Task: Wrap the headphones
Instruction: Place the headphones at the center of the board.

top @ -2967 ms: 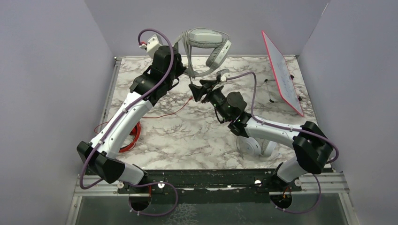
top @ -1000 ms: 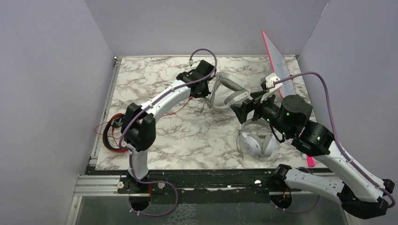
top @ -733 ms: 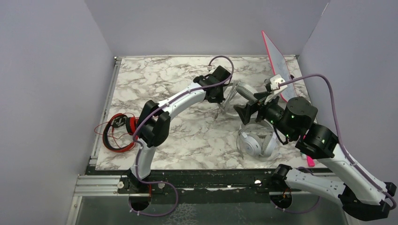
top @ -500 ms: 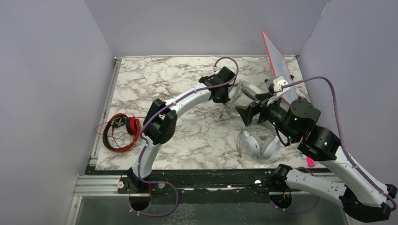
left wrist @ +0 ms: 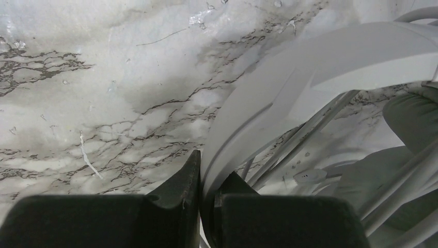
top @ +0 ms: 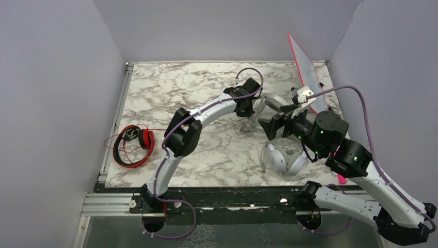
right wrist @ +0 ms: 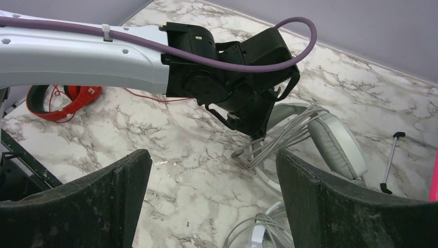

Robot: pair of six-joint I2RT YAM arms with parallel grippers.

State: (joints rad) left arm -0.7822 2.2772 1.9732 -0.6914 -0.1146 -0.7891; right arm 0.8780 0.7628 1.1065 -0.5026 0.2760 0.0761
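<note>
Headsets: grey headset (top: pixel 275 103) far right of centre, cable bunched beside it; white headset (top: pixel 281 159) near right; red headset (top: pixel 132 147) near left.
Left gripper (left wrist: pixel 206 173): clamped on grey headset's band.
Right gripper (right wrist: pixel 214 175): spread wide, empty, just near of grey headset.

White marble-pattern table (top: pixel 206 150), dark veining. Plain lilac-grey walls (top: pixel 217 26) on its left, far and right sides. Aluminium rail (top: pixel 106 204) along its near edge. Red-edged panel (top: pixel 307 64) leans at its far-right corner. Even light.
</note>
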